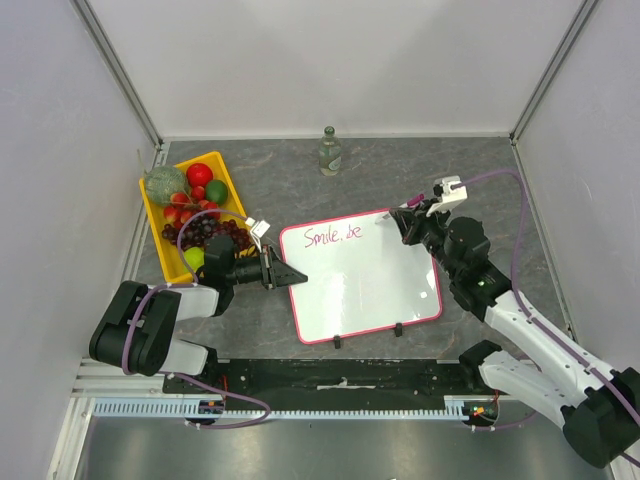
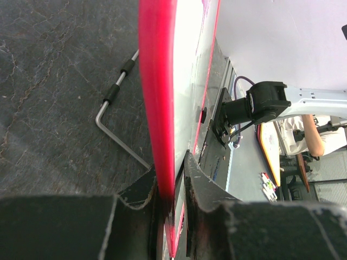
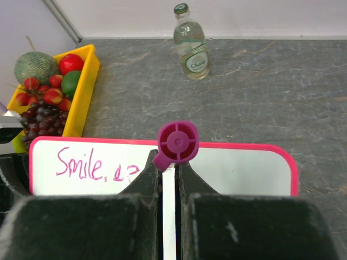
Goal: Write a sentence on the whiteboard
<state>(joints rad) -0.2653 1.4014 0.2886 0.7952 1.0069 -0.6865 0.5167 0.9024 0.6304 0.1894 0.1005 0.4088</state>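
from above, the whiteboard (image 1: 370, 290) stands tilted on the dark stone counter (image 1: 480, 200), a little skewed, its pink rim showing all round and two small black clips (image 1: 337, 342) on its near edge. the sentence (image 1: 333, 236) runs along the far edge near the left corner; what can be read is "smile. be". the left arm (image 1: 150, 320) reaches in low from the left, and the left jaws meet the board's left edge. the right arm (image 1: 520, 330) bends over the far right corner, with the right jaws just past the last written letters. a yellow tray (image 1: 152, 215) of fruit sits just beyond the left arm, and a glass bottle (image 1: 329, 152) stands upright near the back wall, well apart from the board.

in the left wrist view, the left jaws are closed on the board's pink rim (image 2: 157, 97), one finger on each face. a bent metal rod (image 2: 116, 114) lies on the counter under the board.

in the right wrist view, the right jaws are clamped on a magenta marker (image 3: 177, 143), seen end on, poised over the board's far edge. the pink writing (image 3: 95, 165) lies to its left. whether the tip touches the board cannot be told. the tray (image 3: 84, 92) holds a melon, red fruit, a lime and dark grapes.
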